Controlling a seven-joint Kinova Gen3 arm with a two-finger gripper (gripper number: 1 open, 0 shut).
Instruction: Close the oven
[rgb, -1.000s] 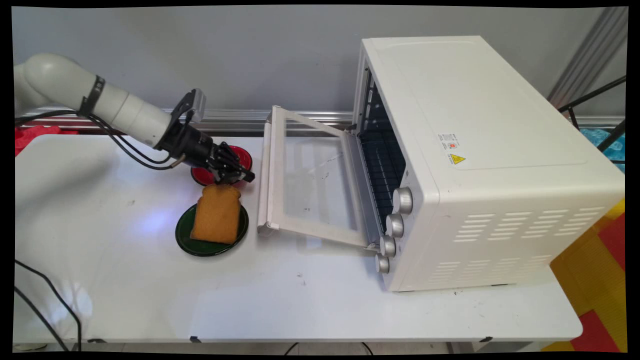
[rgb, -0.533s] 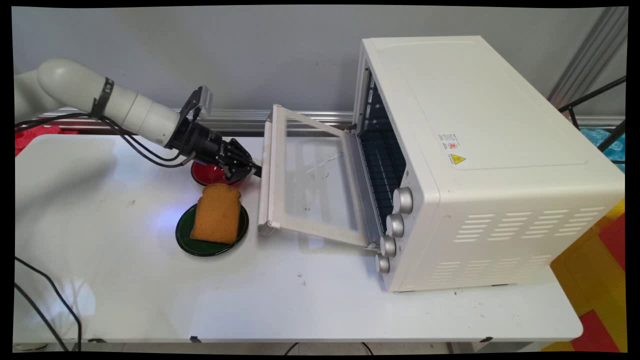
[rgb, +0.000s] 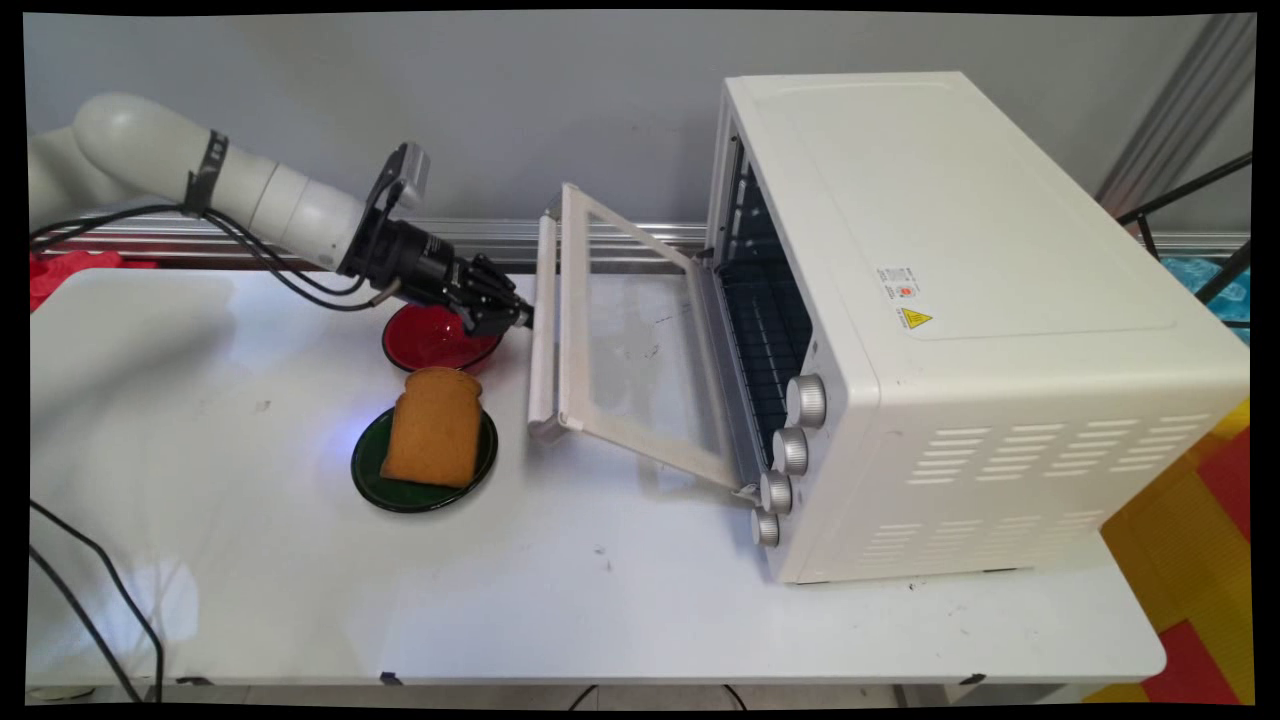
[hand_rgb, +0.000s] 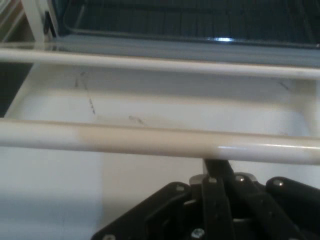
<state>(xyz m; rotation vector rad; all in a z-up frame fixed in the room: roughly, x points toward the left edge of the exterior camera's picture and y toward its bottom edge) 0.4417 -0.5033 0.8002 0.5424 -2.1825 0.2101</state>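
My gripper (rgb: 520, 318) is shut, with nothing held, and its tip presses against the white handle bar (rgb: 543, 320) of the toaster oven's door (rgb: 640, 350). The door stands partly raised, hinged at the bottom of the white toaster oven (rgb: 950, 300). In the hand view the closed fingers (hand_rgb: 216, 167) meet the underside of the handle bar (hand_rgb: 150, 140), and the oven's dark rack (hand_rgb: 190, 20) shows beyond the glass. A slice of toast (rgb: 435, 428) lies on a green plate (rgb: 372, 478) near my gripper. Just below my hand is a red bowl (rgb: 430, 340).
The oven fills the table's right half, its knobs (rgb: 790, 450) facing left. A red cloth (rgb: 60, 272) lies at the far left edge. Black cables (rgb: 90, 600) hang over the table's near left corner.
My gripper moved right and up from above the red bowl to the door handle. The door has swung upward, from lying nearly flat to a steeper angle.
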